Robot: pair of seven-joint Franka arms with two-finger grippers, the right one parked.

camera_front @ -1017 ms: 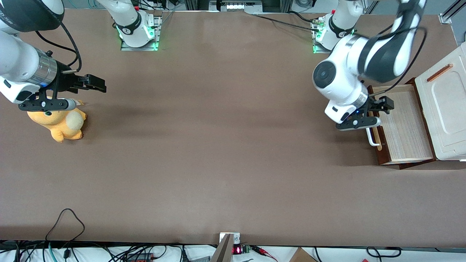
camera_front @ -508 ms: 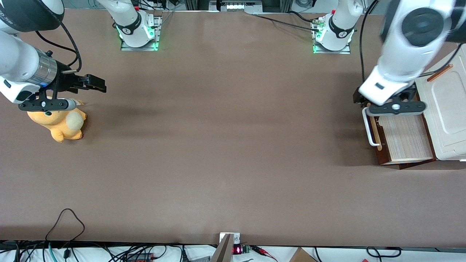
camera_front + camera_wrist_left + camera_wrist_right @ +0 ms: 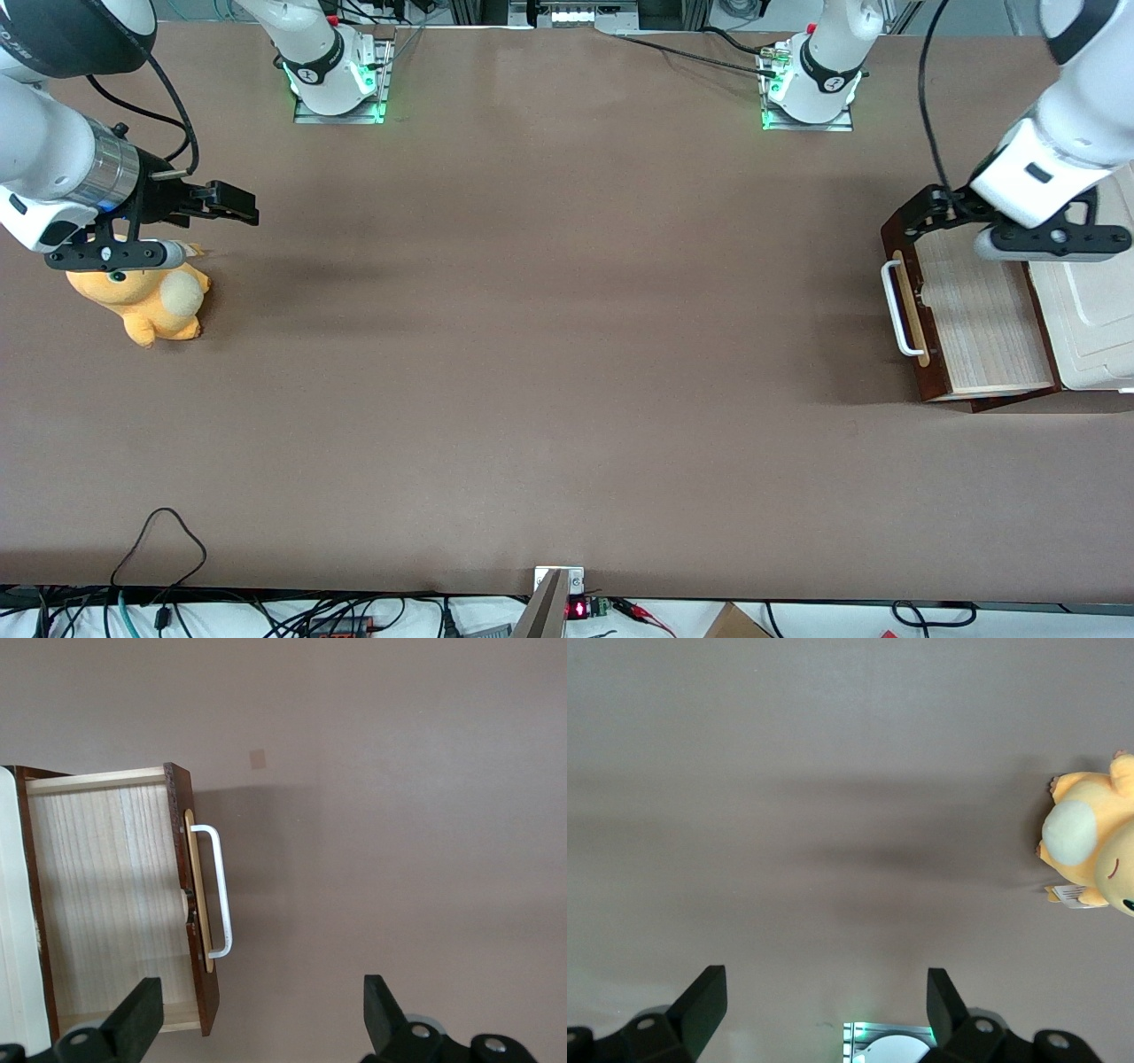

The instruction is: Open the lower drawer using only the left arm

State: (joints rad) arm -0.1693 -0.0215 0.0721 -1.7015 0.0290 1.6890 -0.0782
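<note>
While the lower drawer (image 3: 970, 310) stood pulled out on the tabletop (image 3: 532, 354), the gripper (image 3: 257, 1028) hung above it, fingers apart; a careless descent might knock it shut.

Nothing legible anywhere. Only red glowing digits on a small display (image 3: 576, 610) at the table's near edge, too small to read. Gripper (image 3: 257, 1028) spread wide, hovering above the farther end of the lower drawer (image 3: 974, 310).
</note>
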